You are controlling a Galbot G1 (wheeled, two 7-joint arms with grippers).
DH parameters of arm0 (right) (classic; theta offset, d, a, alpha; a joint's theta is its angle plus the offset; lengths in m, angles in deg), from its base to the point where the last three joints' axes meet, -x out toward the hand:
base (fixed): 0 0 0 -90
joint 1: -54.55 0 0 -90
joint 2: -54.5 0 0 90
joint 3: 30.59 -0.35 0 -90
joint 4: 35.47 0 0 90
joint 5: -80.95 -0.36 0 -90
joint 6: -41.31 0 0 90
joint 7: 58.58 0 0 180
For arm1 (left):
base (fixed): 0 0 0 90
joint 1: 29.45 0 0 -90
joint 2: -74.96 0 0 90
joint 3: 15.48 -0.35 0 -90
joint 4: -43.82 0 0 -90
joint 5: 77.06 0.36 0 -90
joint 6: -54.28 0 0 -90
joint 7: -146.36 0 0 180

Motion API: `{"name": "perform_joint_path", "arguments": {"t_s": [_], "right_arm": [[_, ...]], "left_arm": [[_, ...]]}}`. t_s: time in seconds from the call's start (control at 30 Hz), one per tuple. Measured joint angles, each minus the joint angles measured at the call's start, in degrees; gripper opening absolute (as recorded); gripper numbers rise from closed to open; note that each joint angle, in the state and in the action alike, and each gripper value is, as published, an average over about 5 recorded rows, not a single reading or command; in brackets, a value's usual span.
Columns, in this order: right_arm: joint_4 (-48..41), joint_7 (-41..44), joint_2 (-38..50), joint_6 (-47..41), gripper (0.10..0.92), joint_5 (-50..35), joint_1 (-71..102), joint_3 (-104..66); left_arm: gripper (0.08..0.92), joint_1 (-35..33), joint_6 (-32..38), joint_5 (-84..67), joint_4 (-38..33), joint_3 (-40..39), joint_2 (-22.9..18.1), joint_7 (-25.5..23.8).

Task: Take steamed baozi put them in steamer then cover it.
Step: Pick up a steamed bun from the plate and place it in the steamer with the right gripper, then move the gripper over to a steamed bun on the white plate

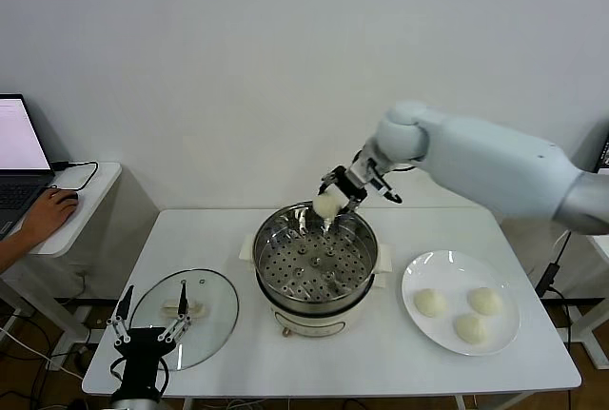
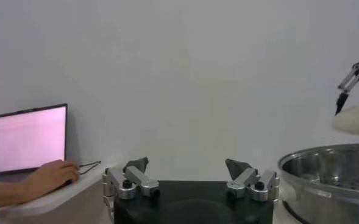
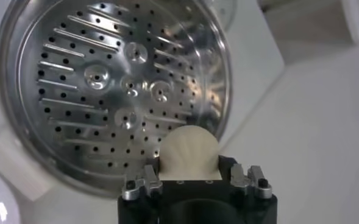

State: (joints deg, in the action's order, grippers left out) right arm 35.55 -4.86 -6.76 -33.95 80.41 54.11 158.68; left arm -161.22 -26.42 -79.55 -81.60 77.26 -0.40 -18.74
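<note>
The right gripper (image 1: 330,203) pinches 1 baozi (image 1: 326,205) above the steamer's (image 1: 315,260) far rim. The bun looks soft, light and easily dented, so a gentle hold across its sides suits it. The left gripper (image 1: 148,327) hangs spread near the cover (image 1: 205,320) on the bench (image 1: 381,353).

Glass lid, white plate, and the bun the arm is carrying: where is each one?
Glass lid (image 1: 205,320), head view, on the clear pane.
White plate (image 1: 428,274), head view, on its bare rim.
Carried bun (image 1: 326,205), head view, on its rounded top.
</note>
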Motion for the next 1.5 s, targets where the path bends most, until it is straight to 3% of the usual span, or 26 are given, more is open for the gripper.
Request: {"name": "perform_joint_path", "arguments": {"t_s": [0.5, 0.87, 1.07, 1.23, 1.5], "right_arm": [[-7.29, -3.67, -8.46, 12.65, 0.603, 13.02, 2.82, 2.97], [-11.14, -5.59, -11.82, 17.23, 0.617, 18.31, 4.88, 3.57], [-12.26, -6.27, -12.12, 18.65, 0.708, 19.72, 5.24, 3.54], [-11.37, -5.57, -11.34, 18.11, 0.811, 17.89, 4.00, 3.49], [-2.79, 0.15, -4.69, 5.94, 0.823, 4.52, -2.26, 3.91]], "left_arm": [[0.823, 0.74, 0.08, -0.01, 0.92, -0.16, -0.32, 0.02], [0.823, 1.14, 0.20, -0.05, 1.05, -0.50, -0.66, 0.23], [0.823, 0.85, 0.32, -0.14, 0.78, -0.25, -0.76, 0.34], [0.823, 0.75, 0.26, -0.18, 0.48, -0.14, -0.72, 0.28], [0.823, 1.27, -1.09, -0.72, -0.66, -0.67, -0.09, 0.05]]}}
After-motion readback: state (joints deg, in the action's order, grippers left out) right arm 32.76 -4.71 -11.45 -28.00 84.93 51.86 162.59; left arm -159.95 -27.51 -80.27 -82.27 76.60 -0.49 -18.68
